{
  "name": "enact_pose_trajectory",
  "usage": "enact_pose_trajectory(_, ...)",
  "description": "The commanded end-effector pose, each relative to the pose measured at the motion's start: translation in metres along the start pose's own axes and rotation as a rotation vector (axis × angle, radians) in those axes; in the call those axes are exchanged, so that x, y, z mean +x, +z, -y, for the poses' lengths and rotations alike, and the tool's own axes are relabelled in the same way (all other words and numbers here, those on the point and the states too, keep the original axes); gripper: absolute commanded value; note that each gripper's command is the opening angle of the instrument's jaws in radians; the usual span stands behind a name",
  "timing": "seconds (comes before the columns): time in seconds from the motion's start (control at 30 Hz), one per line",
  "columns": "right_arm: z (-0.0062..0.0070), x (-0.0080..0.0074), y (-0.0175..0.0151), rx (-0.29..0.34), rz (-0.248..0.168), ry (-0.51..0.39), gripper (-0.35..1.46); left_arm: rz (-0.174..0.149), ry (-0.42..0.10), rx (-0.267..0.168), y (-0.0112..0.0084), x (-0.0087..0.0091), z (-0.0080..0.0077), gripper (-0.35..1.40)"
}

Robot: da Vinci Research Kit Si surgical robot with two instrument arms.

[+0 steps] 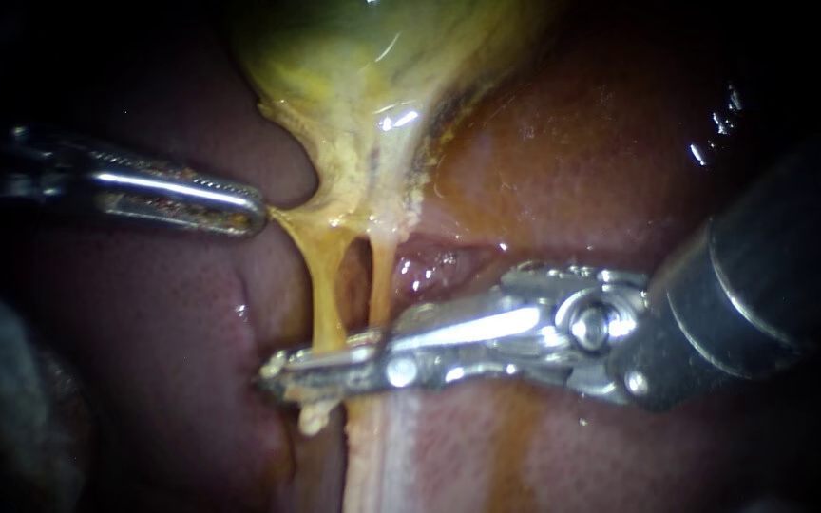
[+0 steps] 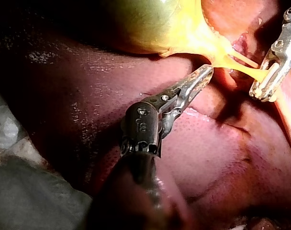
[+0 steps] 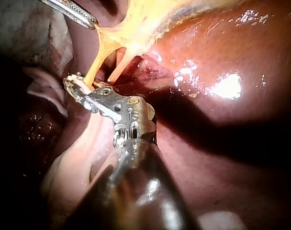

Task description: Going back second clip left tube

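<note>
Left instrument (image 2: 207, 73) pinches yellow tissue (image 2: 217, 55) at the gallbladder (image 2: 145, 24) neck; right instrument (image 2: 261, 90) touches a tube (image 2: 241, 68).

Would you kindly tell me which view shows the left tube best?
The endoscope view: the left tube runs unobscured from gallbladder to my right instrument. Both wrist views show it only obliquely, beside the other tube.

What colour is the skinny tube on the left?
The left tube is yellowish-orange and a bit see-through. It shows best in the endoscope view.
</note>
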Motion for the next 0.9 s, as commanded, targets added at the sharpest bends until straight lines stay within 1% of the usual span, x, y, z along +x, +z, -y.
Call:
enact_pose_trajectory(0.03, -0.0001, -0.0001, 0.0, 0.002, 0.002, 0.0, -0.35, 0.0, 0.0, 0.0, 0.0, 0.0, 0.0, -0.35)
enact_pose_trajectory(0.1, -0.0005, -0.0002, 0.0002, 0.023, 0.014, -0.018, -0.34, 0.0, 0.0, 0.0, 0.0, 0.0, 0.0, -0.35)
enact_pose_trajectory(0.2, -0.0014, -0.0008, 0.0007, 0.038, -0.002, -0.129, 0.13, 0.0, 0.0, 0.0, 0.0, 0.0, 0.0, -0.35)
enact_pose_trajectory(0.3, -0.0026, -0.0018, 0.0015, 0.042, -0.007, -0.155, 0.36, 0.0, 0.0, -0.001, -0.0001, -0.0001, 0.0, -0.35)
enact_pose_trajectory(0.4, -0.0038, -0.0026, 0.0021, 0.04, -0.006, -0.197, 0.43, 0.001, 0.001, -0.001, -0.0002, -0.0001, 0.0, -0.35)
enact_pose_trajectory(0.47, -0.0047, -0.0029, 0.0024, 0.031, -0.013, -0.236, 0.46, 0.001, 0.001, -0.001, -0.0002, -0.0001, 0.0, -0.35)
enact_pose_trajectory(0.53, -0.0056, -0.003, 0.0024, 0.009, -0.029, -0.272, 0.48, 0.001, 0.001, -0.002, -0.0003, -0.0001, 0.0, -0.35)
enact_pose_trajectory(0.63, -0.0066, -0.0028, 0.0021, -0.018, -0.052, -0.311, 0.49, 0.001, 0.001, -0.002, -0.0003, -0.0001, 0.0, -0.35)
enact_pose_trajectory(0.77, -0.0076, -0.0028, 0.0013, -0.032, -0.057, -0.373, 0.49, 0.001, 0.001, -0.003, -0.0004, -0.0001, 0.0, -0.35)
enact_pose_trajectory(0.9, -0.008, -0.0031, 0.0003, -0.044, -0.064, -0.426, 0.5, 0.001, -0.005, -0.004, -0.0006, -0.0001, 0.0001, -0.35)
